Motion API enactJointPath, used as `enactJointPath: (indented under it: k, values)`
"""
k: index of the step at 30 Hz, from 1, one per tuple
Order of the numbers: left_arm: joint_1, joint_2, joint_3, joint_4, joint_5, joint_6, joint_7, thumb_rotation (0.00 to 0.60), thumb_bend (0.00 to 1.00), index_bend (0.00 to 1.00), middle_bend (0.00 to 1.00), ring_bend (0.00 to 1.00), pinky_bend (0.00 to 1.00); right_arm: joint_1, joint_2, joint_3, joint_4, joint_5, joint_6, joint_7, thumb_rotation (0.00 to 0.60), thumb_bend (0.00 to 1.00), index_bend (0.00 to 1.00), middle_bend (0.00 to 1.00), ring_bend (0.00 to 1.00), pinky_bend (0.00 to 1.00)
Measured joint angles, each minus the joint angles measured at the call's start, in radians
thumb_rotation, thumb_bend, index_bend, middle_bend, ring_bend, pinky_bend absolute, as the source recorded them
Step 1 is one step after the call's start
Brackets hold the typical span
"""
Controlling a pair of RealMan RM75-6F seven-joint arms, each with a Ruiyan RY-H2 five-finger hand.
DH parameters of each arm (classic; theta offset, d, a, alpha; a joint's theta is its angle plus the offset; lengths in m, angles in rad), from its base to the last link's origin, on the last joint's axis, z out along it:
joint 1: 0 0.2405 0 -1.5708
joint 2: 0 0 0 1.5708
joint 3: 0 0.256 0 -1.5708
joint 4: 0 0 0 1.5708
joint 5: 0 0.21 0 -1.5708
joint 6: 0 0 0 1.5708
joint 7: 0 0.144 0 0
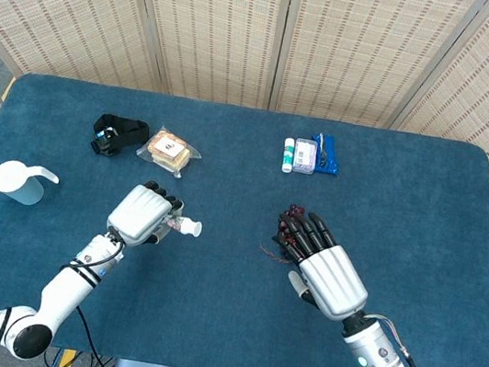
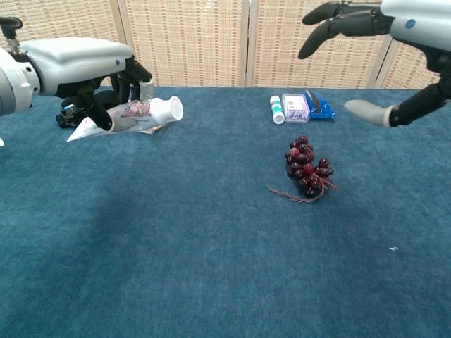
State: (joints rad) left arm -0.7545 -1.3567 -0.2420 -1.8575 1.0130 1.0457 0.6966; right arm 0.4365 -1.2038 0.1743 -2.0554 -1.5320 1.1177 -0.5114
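My right hand (image 1: pixel 327 278) is open, fingers spread and extended forward, palm down, holding nothing. In the chest view it (image 2: pixel 366 42) hangs raised above the bench (image 1: pixel 427 203), thumb apart from the other fingers. Its fingertips (image 1: pixel 304 230) reach over the near edge of the grape bunch (image 1: pixel 291 232), which lies on the bench directly beneath and ahead of them; whether they touch it I cannot tell, though the chest view shows the bunch (image 2: pixel 307 169) lying flat with the hand well above it.

My left hand (image 1: pixel 143 215) is closed around a tube (image 1: pixel 184 226) with a white cap. The chest view shows the tube (image 2: pixel 134 114) held roughly level, cap pointing toward my right hand, flat crimped end trailing out the other side of the hand (image 2: pixel 77 67). The hand is raised off the bench, forearm coming up from the near left edge.

Beyond my left hand lie a wrapped sandwich (image 1: pixel 169 150) and, just beside it, a black strap (image 1: pixel 116 134). Off to its outer side stands a pale blue-white cup with a handle. Beyond my right hand, well apart from the grapes, lie a small white bottle (image 1: pixel 288 156), a clear box (image 1: pixel 305 155) and a blue packet (image 1: pixel 326 155), side by side and touching.
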Motion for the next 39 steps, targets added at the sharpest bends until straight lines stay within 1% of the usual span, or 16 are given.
enactJointPath:
  k: [6, 11, 19, 28, 39]
  values:
    - [-0.034, 0.006, -0.004, -0.017, -0.073, 0.005, 0.024, 0.6, 0.4, 0.54, 0.64, 0.42, 0.3, 0.058, -0.093, 0.022, 0.028, 0.05, -0.027, -0.062, 0.6, 0.34, 0.23, 0.02, 0.0, 0.0]
    - [-0.055, 0.009, -0.002, -0.035, -0.117, 0.017, 0.038, 0.6, 0.4, 0.54, 0.64, 0.42, 0.3, 0.111, -0.165, 0.039, 0.074, 0.097, -0.051, -0.097, 0.6, 0.34, 0.23, 0.02, 0.0, 0.0]
    - [-0.089, 0.012, 0.009, -0.066, -0.158, 0.044, 0.062, 0.6, 0.4, 0.54, 0.64, 0.42, 0.3, 0.19, -0.251, 0.054, 0.137, 0.174, -0.09, -0.134, 0.6, 0.34, 0.23, 0.02, 0.0, 0.0]
    - [-0.123, -0.008, 0.023, -0.078, -0.165, 0.064, 0.079, 0.6, 0.4, 0.54, 0.64, 0.42, 0.3, 0.24, -0.289, 0.054, 0.176, 0.204, -0.101, -0.123, 0.6, 0.34, 0.23, 0.02, 0.0, 0.0]
    - [-0.157, -0.031, 0.031, -0.076, -0.194, 0.086, 0.1, 0.6, 0.4, 0.54, 0.65, 0.42, 0.31, 0.276, -0.301, 0.045, 0.199, 0.229, -0.106, -0.108, 0.6, 0.34, 0.23, 0.02, 0.0, 0.0]
